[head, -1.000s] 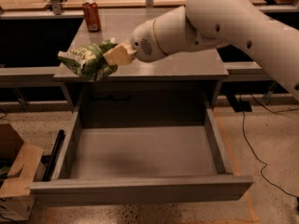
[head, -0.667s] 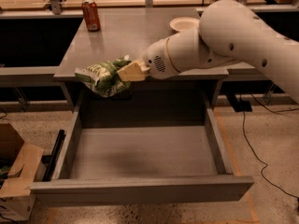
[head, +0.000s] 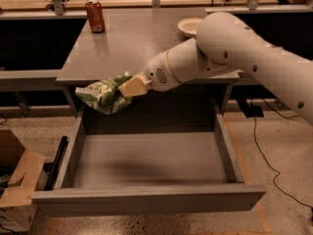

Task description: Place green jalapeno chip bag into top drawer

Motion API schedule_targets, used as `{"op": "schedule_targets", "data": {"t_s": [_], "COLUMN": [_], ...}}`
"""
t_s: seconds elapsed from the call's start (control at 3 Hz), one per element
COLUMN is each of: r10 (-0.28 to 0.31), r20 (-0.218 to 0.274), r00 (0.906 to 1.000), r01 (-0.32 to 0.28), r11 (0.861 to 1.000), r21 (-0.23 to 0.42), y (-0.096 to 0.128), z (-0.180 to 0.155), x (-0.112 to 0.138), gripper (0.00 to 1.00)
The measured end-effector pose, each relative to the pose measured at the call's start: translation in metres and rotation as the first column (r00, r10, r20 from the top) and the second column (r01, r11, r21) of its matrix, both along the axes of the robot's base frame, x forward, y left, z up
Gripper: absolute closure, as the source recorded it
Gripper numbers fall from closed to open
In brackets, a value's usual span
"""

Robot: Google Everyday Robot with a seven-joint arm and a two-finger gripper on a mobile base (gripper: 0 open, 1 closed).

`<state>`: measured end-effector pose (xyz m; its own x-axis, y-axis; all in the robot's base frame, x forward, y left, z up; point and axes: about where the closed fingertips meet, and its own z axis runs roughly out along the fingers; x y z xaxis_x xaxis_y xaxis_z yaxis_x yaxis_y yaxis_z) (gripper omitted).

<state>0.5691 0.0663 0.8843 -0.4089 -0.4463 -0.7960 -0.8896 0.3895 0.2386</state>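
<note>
Over the back left corner of the open top drawer [head: 146, 198], the gripper [head: 129, 87] clamps the green jalapeno chip bag [head: 98, 93].

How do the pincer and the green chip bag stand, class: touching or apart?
Touching. The camera view shows the pincer clamped on the green chip bag, holding it above the drawer's rear left corner.

The green jalapeno chip bag [head: 100, 94] is crinkly, glossy film, creased where the gripper [head: 128, 86], pale tan and matt, pinches it above the far left corner of the top drawer [head: 151, 158]. The drawer's grey bottom looks smooth and matt. The grey table [head: 132, 43] has a faint sheen. The red soda can [head: 95, 15] is shiny metal, the arm [head: 244, 53] smooth white plastic, and the box [head: 19, 180] at near left rough brown cardboard.
</note>
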Motion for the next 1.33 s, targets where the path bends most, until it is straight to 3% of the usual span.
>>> {"op": "schedule_targets", "data": {"t_s": [0.33, 0.67, 1.0, 1.33], "r10": [0.008, -0.003, -0.021, -0.059], "r20": [-0.077, -0.163, -0.249, -0.339], "r00": [0.997, 0.9866, 0.9684, 0.9388], "r01": [-0.006, 0.011, 0.043, 0.104], "r11": [1.0, 0.999, 0.995, 0.988], "r21": [0.021, 0.045, 0.086, 0.118], "y": [-0.003, -0.009, -0.012, -0.015], "z": [-0.044, -0.094, -0.139, -0.174], "x": [-0.01, -0.028, -0.055, -0.089], "gripper": [1.0, 1.0, 0.82, 0.59]}}
